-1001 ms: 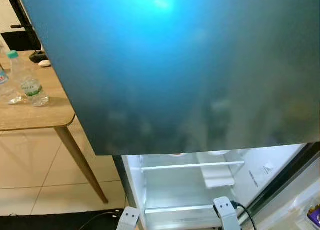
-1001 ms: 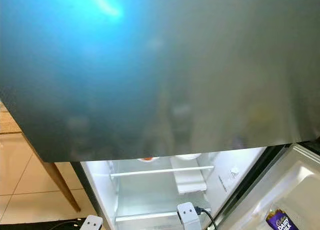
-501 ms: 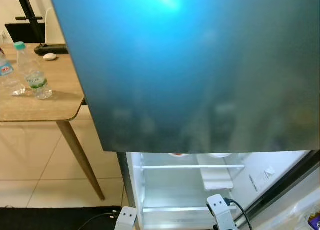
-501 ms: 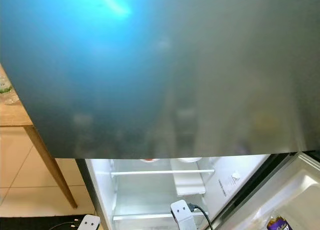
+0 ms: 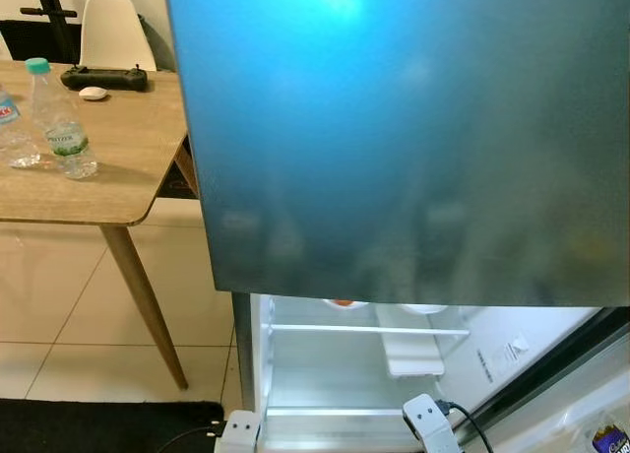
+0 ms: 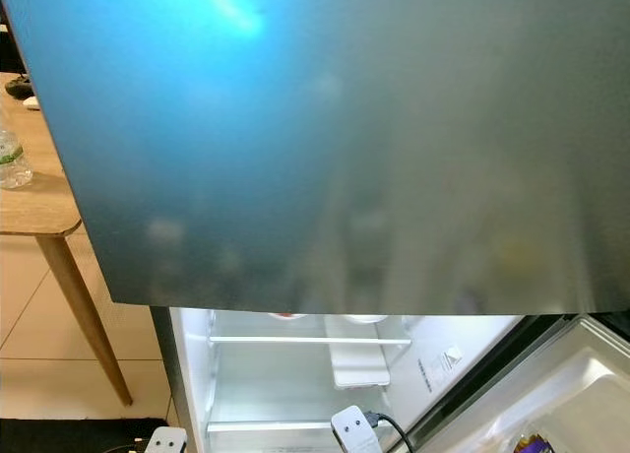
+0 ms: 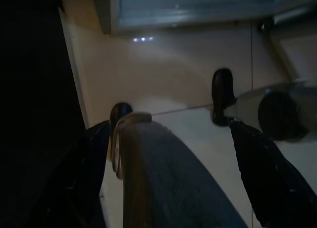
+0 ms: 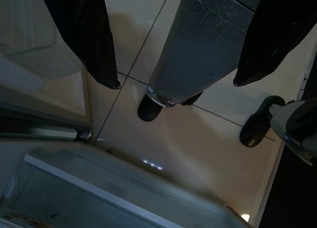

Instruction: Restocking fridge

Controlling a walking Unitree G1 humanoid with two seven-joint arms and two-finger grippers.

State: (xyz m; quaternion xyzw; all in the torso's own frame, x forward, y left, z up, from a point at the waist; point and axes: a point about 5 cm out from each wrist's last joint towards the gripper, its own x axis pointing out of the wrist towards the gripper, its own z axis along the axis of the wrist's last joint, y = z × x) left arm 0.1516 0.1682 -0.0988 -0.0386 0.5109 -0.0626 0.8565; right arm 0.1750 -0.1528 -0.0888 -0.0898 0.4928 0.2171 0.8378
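Dark grey-blue glossy fridge door panel (image 5: 413, 138) takes up most of both eye views, with a bright light glare near its upper part. Below its lower edge the lower fridge compartment (image 5: 345, 374) stands open and lit: white walls, a thin shelf rail (image 5: 369, 330) across it, a white tray-like insert (image 5: 409, 353) just under the rail, and a sticker (image 5: 510, 350) on the inner right wall. Two round items, one orange-red (image 5: 342, 302) and one white (image 5: 425, 308), peek out just under the panel edge; can't tell what they are. At far right is the open door's inner shelf (image 6: 551, 404) with a purple chocolate bar (image 6: 532, 443) in it, mostly cut off.

Left of the fridge is a wooden table (image 5: 108, 192) on a slanted leg, standing on beige floor tiles (image 5: 59, 315). On the table: a clear water bottle (image 5: 61, 123) with a green cap, part of a second bottle (image 5: 8, 128) beside it, a black controller (image 5: 103, 77) and a small white object (image 5: 93, 93) near the far edge. A white chair (image 5: 116, 34) is behind the table. A dark mat (image 5: 98, 428) lies on the floor at lower left.

Left gripper (image 7: 166, 153) hangs low over the floor, fingers spread apart, nothing between them; view is dark. Right gripper (image 8: 176, 57) likewise hangs over the tiles beside the fridge's open door, fingers well apart and empty. White wrist blocks (image 5: 431, 421) show at the bottom of the eye views, with a black cable on the right one.
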